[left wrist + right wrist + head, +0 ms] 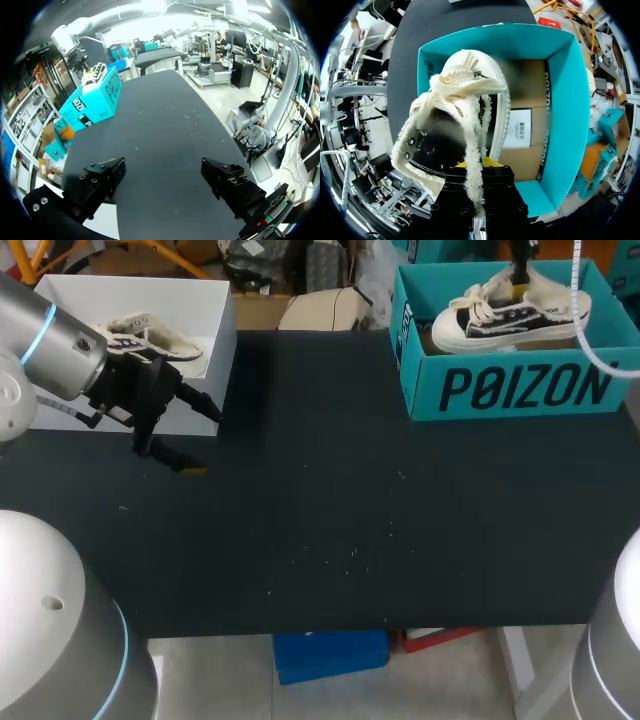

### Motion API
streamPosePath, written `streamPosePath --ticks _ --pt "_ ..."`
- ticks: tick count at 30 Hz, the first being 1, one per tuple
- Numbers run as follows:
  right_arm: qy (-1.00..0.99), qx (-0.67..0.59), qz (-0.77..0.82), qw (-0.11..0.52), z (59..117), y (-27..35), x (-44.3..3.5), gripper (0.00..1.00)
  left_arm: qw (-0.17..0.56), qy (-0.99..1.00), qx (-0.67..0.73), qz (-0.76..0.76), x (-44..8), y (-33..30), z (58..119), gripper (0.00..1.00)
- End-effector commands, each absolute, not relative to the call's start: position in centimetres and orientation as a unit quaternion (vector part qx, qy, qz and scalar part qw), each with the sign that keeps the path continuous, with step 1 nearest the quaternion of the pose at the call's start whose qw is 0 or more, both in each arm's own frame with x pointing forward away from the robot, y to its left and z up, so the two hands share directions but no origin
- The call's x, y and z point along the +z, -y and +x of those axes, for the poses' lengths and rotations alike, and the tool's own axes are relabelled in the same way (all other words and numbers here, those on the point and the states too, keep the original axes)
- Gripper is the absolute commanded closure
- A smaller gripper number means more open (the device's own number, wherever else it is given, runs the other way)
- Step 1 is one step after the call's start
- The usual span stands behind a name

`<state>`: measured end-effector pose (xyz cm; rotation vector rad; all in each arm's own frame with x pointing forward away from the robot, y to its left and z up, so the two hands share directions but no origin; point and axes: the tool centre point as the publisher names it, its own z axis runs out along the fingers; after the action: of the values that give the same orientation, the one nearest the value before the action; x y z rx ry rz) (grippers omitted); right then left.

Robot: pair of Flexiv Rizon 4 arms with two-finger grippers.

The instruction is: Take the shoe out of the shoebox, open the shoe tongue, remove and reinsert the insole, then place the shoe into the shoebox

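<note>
- The right gripper [475, 166] is pinched on the fleecy cream rim of a black-and-white low-top sneaker [465, 100]. Its black fingers are pressed close together on that rim, and a bit of yellow tip shows just behind it.
- The sneaker hangs from this grip with its cream laces and lining turned towards the wrist camera.
- Directly under the sneaker is the open teal shoebox [565, 100], with a brown cardboard floor and a white label inside.
- In the head view the same sneaker [510, 310] lies tilted across the top of the teal shoebox [520, 390] at the table's far right. The right gripper [519, 275] holds it from above. Whether the sole rests on the box cannot be told.
- The left gripper [164, 170] is spread wide with nothing between its two black fingers, hanging well above the black table [160, 115].
- In the head view the left gripper [205, 440] is at the table's far left, just in front of a white box [190, 300].
- Inside that white box lies a second sneaker [150, 337] of the same kind, cream-lined with a dark side.
- From the left wrist the teal shoebox [95, 100] is seen well ahead across the table.
- By count there are two sneakers, two boxes (one teal, one white) and two grippers.
</note>
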<state>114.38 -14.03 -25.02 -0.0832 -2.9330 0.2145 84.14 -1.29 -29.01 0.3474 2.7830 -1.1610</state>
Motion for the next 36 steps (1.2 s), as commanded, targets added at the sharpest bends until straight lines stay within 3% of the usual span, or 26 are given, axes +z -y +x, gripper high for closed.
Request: streamPosePath --ticks 1,34,35,36 --pt "0.992 0.064 -0.03 0.107 115.2 14.3 -26.3 1.0 0.055 -0.916 -0.382 0.114 -29.2 1.4 84.1 0.0" --pt "0.987 0.008 0.003 0.159 115.3 14.6 -33.6 1.0 0.055 -0.916 -0.382 0.114 -29.2 1.4 84.1 0.0" --pt "0.987 0.008 0.003 0.161 115.2 14.6 -33.6 0.86 0.055 -0.916 -0.382 0.114 -29.2 1.4 84.1 0.0" --pt "0.987 0.009 0.003 0.162 115.1 14.7 -33.6 0.64 0.055 -0.916 -0.382 0.114 -29.2 1.4 84.1 0.0"
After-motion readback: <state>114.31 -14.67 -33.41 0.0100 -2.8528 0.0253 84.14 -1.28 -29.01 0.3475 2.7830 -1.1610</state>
